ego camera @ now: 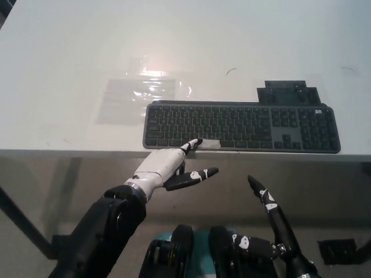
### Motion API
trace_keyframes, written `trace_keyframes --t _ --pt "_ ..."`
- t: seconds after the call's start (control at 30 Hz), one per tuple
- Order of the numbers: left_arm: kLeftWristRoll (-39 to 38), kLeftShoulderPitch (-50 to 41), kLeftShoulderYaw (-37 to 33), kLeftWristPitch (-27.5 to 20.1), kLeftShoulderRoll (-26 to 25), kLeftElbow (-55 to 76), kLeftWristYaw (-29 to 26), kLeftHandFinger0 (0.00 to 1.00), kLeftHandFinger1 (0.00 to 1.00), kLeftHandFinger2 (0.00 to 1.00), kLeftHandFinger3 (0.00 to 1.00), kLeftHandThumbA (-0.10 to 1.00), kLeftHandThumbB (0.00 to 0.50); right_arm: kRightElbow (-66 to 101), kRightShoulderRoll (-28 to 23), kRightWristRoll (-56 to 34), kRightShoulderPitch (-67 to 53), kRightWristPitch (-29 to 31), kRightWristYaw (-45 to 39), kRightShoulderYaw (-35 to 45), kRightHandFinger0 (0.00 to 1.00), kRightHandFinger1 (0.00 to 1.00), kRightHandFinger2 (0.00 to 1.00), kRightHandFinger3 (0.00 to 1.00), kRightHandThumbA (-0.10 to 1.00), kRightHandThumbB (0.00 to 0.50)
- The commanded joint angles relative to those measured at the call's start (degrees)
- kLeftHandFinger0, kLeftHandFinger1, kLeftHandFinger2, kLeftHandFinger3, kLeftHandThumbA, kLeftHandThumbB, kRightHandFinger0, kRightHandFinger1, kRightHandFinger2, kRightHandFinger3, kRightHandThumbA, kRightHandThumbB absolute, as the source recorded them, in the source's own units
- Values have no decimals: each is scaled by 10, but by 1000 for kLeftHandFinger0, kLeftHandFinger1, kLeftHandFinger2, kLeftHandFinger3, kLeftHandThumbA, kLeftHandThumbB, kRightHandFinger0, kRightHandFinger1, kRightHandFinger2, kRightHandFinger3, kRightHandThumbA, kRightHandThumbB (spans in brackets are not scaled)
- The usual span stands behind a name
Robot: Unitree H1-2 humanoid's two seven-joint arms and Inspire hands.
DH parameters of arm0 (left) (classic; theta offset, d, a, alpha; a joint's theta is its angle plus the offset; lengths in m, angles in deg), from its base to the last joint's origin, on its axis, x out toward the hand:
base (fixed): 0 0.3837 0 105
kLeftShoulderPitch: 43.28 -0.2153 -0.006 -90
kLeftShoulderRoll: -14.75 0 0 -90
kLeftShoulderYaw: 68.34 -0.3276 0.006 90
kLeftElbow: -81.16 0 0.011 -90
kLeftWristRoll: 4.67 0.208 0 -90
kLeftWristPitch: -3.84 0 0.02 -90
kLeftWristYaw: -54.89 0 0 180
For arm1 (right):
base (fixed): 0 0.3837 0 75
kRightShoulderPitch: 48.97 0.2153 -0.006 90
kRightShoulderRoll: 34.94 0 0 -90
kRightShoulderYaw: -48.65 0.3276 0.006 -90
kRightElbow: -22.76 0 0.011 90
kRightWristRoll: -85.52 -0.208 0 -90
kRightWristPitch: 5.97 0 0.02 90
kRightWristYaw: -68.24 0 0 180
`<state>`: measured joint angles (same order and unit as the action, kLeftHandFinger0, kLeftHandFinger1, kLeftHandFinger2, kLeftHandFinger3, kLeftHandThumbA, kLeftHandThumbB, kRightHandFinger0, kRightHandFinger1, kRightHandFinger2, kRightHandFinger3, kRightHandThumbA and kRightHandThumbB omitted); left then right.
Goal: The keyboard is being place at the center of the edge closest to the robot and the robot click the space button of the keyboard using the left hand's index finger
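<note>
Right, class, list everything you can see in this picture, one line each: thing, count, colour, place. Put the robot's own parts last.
Table: one, white, fills the upper view.
Keyboard: one, dark grey, along the table's near edge.
Space bar: one, light grey, in the keyboard's front row.
Plastic sheet: one, clear, flat on the table behind the keyboard's left end.
Flat piece: one, black, behind the keyboard's right end.
Left hand: one, white, index fingertip at the space bar's left end.
Right hand: one, black, rests low at the right, below the table edge.
</note>
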<state>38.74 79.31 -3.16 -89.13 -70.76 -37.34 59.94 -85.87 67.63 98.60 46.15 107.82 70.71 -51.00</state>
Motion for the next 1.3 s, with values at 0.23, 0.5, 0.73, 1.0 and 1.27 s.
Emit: trace_keyframes --t 0.23,0.5,0.73,1.0,1.27 --pt "5 -57 -16 15 -18 82 3 0 192 136 1000 1000 424 14 5 1 13 19 3 1 1000 1000 1000 1000 1000 376" --pt "-102 -119 16 36 -22 499 87 0 0 0 1000 1000 416 9 3 2 12 17 2 1 1000 1000 1000 1000 1000 388" --pt "-348 -149 63 -34 -39 650 27 841 581 703 1000 1000 438 3 3 3 8 27 3 -1 1000 1000 1000 1000 1000 360" --pt "-373 -244 116 -69 -74 622 5 1000 1000 1000 1000 1000 465 -2 6 -2 4 31 1 -3 1000 1000 1000 1000 1000 348" --pt "-395 -334 135 -123 -83 517 19 1000 1000 1000 1000 1000 402 -1 7 -5 0 31 2 -2 1000 1000 1000 1000 1000 354"
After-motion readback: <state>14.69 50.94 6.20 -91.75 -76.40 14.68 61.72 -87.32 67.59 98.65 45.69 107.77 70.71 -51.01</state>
